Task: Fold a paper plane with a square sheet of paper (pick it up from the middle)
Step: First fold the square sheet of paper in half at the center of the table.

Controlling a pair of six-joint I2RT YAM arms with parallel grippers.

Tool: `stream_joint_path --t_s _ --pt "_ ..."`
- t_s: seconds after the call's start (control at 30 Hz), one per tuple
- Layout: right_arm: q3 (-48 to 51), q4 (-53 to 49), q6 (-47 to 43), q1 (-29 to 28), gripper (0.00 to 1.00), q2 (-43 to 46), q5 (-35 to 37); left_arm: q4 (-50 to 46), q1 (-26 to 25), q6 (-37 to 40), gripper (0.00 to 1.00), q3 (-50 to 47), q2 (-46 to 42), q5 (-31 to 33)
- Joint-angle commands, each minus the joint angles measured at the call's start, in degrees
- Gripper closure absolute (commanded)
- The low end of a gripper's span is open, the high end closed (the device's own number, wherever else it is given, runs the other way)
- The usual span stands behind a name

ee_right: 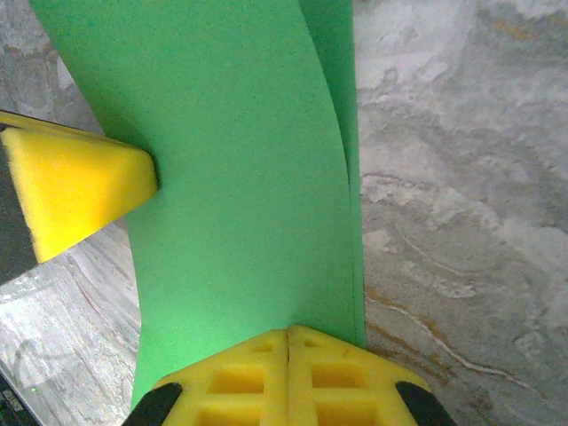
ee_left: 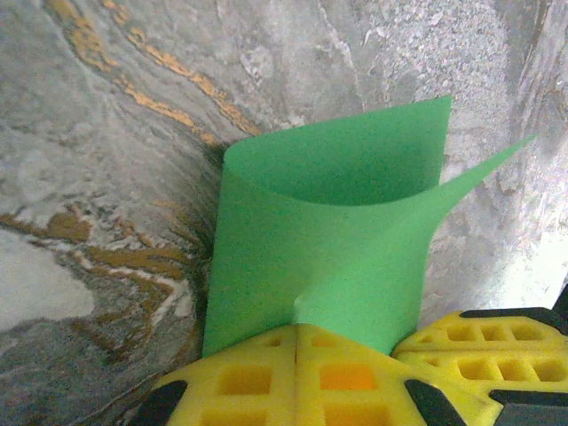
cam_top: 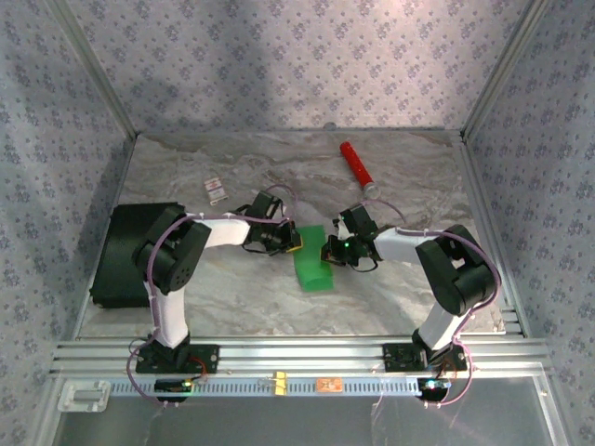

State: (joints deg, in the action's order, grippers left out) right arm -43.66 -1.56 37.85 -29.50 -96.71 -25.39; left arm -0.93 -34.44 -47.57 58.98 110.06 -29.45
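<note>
The square sheet of paper (cam_top: 313, 265) is bright green and bent over on itself in a loose curl, held just above the marble table between both arms. My left gripper (cam_top: 296, 245) is shut on the sheet's left edge; in the left wrist view its yellow fingertips (ee_left: 297, 325) pinch the paper (ee_left: 328, 231) where the curl rises. My right gripper (cam_top: 328, 251) is shut on the opposite edge, and the right wrist view has its gripper (ee_right: 288, 328) clamping two layers of the sheet (ee_right: 240, 177). A paper plane is out of view.
A red cylinder (cam_top: 356, 165) lies at the back right of the marble table (cam_top: 232, 297). A black flat box (cam_top: 130, 255) sits at the left edge behind my left arm. A small card (cam_top: 216, 190) lies at the back left. Walls close three sides.
</note>
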Motion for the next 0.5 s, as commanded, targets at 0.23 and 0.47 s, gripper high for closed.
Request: stream_joint_path --t_s 0.23,0.47 --pt "0.4 -6.6 -1.4 0.2 0.99 -3.0 4.6 -3.0 0.8 1.1 0.98 3.0 -0.1 -0.1" --pt "1.1 -6.3 -1.4 0.3 0.99 -2.8 4.7 -1.5 1.5 1.1 0.97 3.4 0.6 -0.3"
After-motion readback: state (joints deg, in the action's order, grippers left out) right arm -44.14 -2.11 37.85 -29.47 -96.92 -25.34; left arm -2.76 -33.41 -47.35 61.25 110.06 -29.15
